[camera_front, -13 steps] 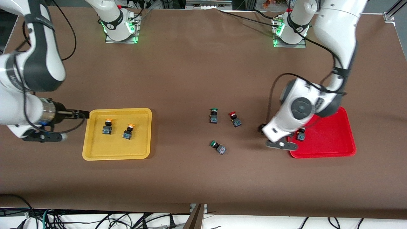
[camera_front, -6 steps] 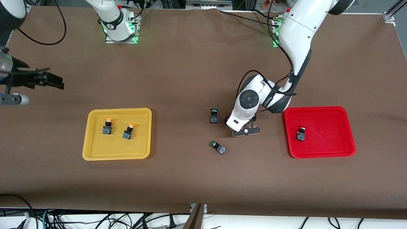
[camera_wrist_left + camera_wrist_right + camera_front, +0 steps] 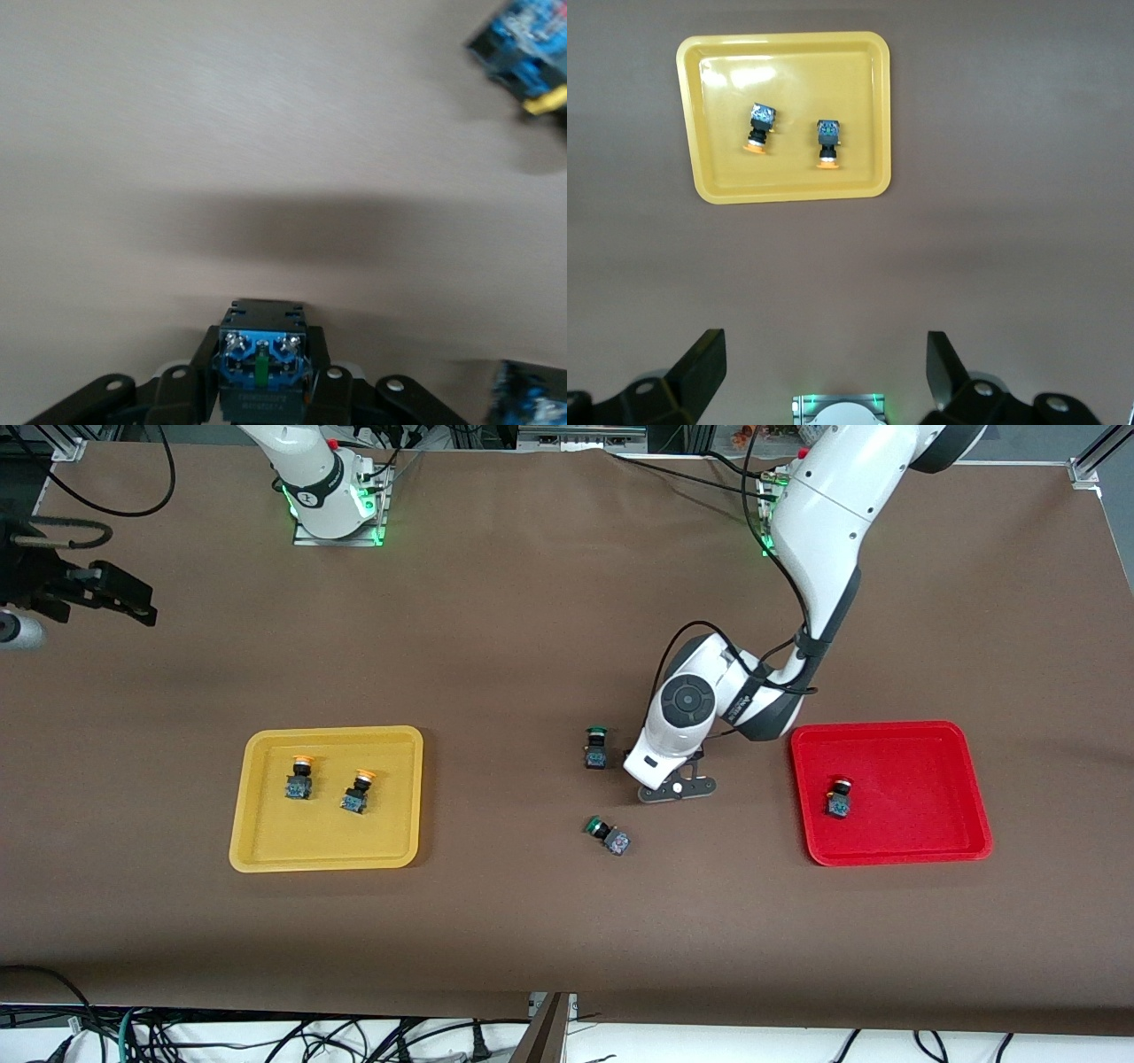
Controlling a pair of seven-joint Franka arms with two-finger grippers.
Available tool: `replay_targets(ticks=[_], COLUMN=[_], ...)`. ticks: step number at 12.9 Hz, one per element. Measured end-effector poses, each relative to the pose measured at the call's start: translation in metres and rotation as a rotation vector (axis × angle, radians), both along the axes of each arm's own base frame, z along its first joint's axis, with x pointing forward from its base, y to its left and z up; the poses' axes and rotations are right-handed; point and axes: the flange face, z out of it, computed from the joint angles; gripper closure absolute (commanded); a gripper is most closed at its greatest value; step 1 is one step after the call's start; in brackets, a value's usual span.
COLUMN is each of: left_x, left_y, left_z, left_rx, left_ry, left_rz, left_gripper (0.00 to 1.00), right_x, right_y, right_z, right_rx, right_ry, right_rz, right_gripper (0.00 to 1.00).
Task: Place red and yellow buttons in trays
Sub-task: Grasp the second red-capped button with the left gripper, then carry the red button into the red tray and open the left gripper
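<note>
My left gripper [image 3: 671, 784] is down on the table at the middle, where one red button stood; the hand hides that button in the front view. In the left wrist view the gripper [image 3: 263, 336] has its fingers against both sides of that button's blue base [image 3: 263, 376]; its cap is hidden. The other red button [image 3: 839, 797] stands in the red tray [image 3: 886, 727]. Two yellow buttons [image 3: 300, 777] [image 3: 358, 791] stand in the yellow tray [image 3: 328, 732], also seen in the right wrist view [image 3: 788, 190]. My right gripper [image 3: 133, 602] [image 3: 822, 341] is open, empty and raised at the right arm's end of the table.
Two green-capped switches stay on the table: one [image 3: 595, 746] beside my left gripper toward the right arm's end, one [image 3: 608, 835] nearer the front camera. Blue bases of three switches [image 3: 523, 53] [image 3: 532, 394] show in the left wrist view.
My left gripper has left the red tray, gone to the red button at mid-table and settled on it. My right arm has pulled up and away from the yellow tray.
</note>
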Motion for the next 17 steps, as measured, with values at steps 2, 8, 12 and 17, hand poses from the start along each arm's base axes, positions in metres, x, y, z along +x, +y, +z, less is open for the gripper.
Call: replay_targets(ticks=[2,8,12,17], left_x=[0.018,0.067,0.060,0.077], left_y=[0.039,0.292,0.426,0.347], left_z=[0.039,0.098,-0.001,0.100], left_rx=[0.032,-0.023,-0.101,-0.101], left_ry=[0.047,0.170,0.074,0.037], left_rz=[-0.066,-0.407,-0.612,-0.544], left_gripper=[1.00,0.97,0.00,0.00], right_x=[-0.011,-0.013,-0.013,-0.013], right_y=[-0.003,-0.034,-0.036,-0.036], right_z=[0.000,-0.021,-0.024,-0.024], right_rx=[-0.005,0.001,0.001,0.002], right_ry=[0.008,0.062,0.069,0.068], right_rz=[0.006,0.014,0.011,0.010], right_gripper=[0.00,0.00,0.00,0.00])
